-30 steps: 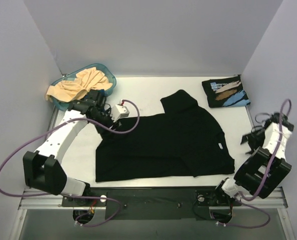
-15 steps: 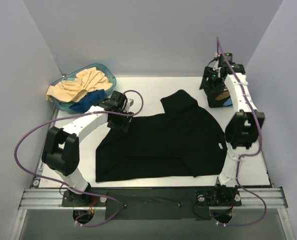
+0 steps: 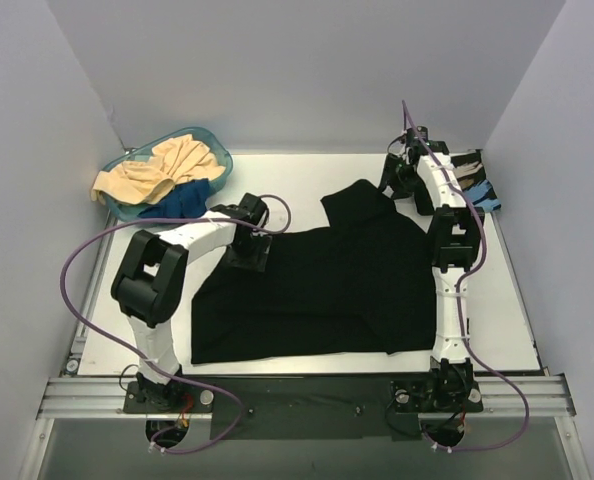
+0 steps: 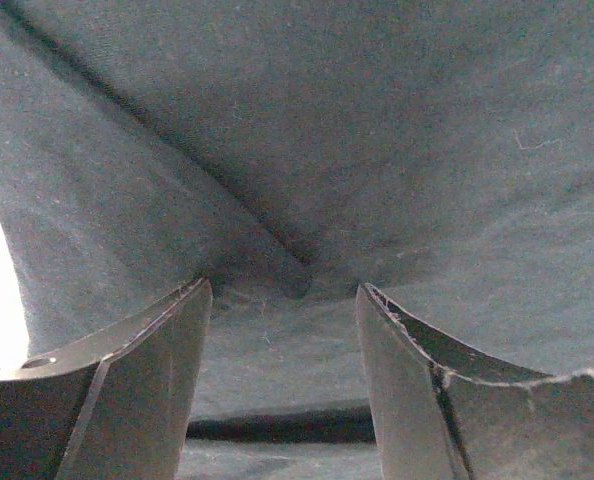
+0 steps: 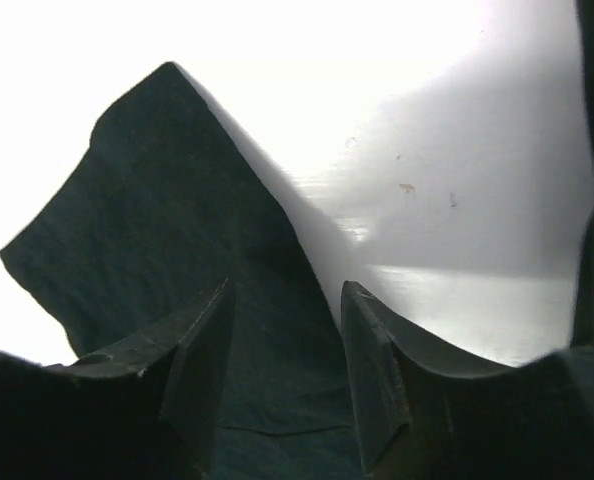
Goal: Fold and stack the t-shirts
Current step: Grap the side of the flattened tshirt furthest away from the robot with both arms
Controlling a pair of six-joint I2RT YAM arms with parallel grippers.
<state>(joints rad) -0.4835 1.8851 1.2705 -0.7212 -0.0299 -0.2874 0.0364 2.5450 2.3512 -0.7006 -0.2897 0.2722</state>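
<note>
Cloth took up the middle of the white worktop [image 3: 297, 180] in the top view. A black t-shirt [image 3: 327, 290] lay spread flat, with one sleeve folded up toward the upper centre of the frame. The left pincer [image 3: 249, 250] sat at the shirt's upper left edge. The right pincer [image 3: 392, 183] was at the upper right, just beside the folded sleeve. Past the right arm [image 3: 452, 235], near the upper right corner of the worktop, lay a folded printed t-shirt [image 3: 482, 190], partly hidden. A teal basin [image 3: 220, 158] at the upper left held a beige t-shirt [image 3: 157, 172] and a dark blue t-shirt [image 3: 177, 205].

In the left wrist view, black cloth filled the frame. A crease ran from the upper left down to a pucker between the fingers [image 4: 147, 380]. This pincer was released, its jaws apart and gripping nothing.

In the right wrist view, the pincer was likewise released, jaws apart. The pointed corner of the black sleeve lay in the left half of the frame, with bright bare worktop at the upper right.
</note>
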